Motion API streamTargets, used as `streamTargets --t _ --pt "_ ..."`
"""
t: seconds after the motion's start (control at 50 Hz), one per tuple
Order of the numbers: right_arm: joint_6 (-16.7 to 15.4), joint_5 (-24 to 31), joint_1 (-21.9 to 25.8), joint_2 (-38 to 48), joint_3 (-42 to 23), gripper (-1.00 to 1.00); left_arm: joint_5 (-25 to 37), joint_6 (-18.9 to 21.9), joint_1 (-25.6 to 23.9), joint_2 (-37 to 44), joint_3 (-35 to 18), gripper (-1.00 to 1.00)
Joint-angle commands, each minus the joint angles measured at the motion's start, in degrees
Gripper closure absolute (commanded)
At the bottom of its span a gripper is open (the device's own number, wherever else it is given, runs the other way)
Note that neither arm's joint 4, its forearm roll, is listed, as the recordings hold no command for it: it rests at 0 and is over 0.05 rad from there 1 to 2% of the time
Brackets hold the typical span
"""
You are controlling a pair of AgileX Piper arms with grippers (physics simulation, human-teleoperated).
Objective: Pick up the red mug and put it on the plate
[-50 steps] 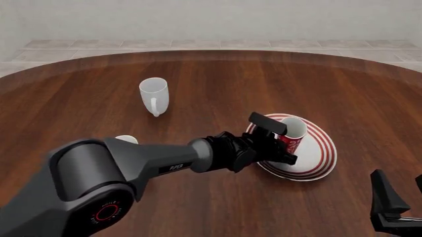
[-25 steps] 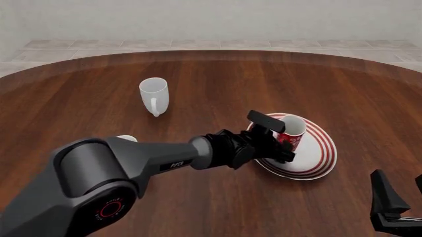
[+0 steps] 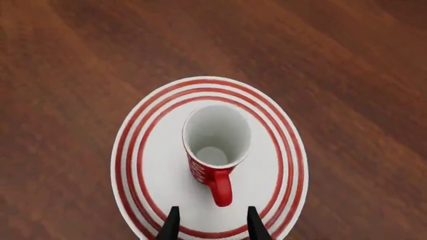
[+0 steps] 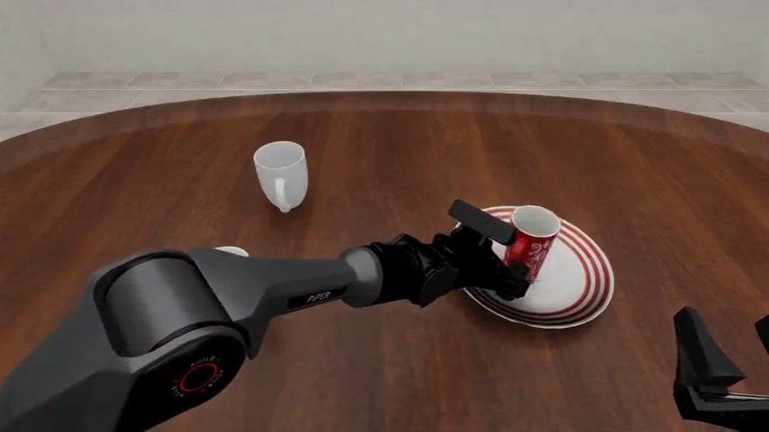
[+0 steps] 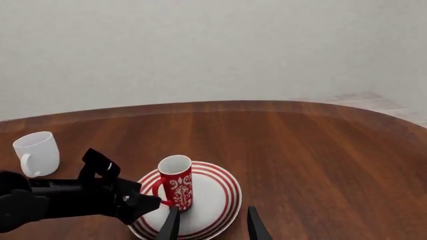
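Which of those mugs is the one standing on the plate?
The red mug with white lettering; it stands upright on the red-ringed plate. The white mug sits apart on the bare wooden table.

I count one tall red mug with white lettering (image 4: 530,239), one round white red-ringed plate (image 4: 582,286), one plain white mug (image 4: 280,174), and two dark grippers: left (image 4: 505,254), right (image 4: 721,378).

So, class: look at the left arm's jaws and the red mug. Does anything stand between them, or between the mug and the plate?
Nothing visible does. The red mug stands upright on the plate, its handle pointing into the gap of the left gripper, whose jaws are open and just clear of it. The white mug stands well away on the table.
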Motion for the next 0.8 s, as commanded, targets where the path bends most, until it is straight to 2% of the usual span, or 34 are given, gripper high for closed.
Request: streamTargets --t 0.02,0.08,0.34,0.36,0.58,0.8 --pt "-0.2 0.4 0.1 -0.5 0.0 -1.00 -0.5 0.9 -0.5 -2.3 1.7 -1.00" --pt "-0.4 1.0 0.2 -1.0 0.0 -1.00 -0.8 1.6 -0.8 -4.0 2.9 -1.00" --pt "-1.1 2.8 0.2 -3.1 0.0 -1.00 -1.9 -0.1 -3.5 -14.1 10.8 -1.00" --pt "-1.2 2.4 0.2 -2.8 0.0 -1.00 -1.8 0.9 -4.0 -14.7 11.2 -1.00" --pt "-2.3 4.0 0.7 -4.5 0.0 -1.00 -1.9 1.1 -5.7 -27.0 19.8 -1.00" --pt "-2.4 3.1 0.4 -3.2 0.0 -1.00 -1.7 0.4 -6.5 -40.8 28.7 -1.00"
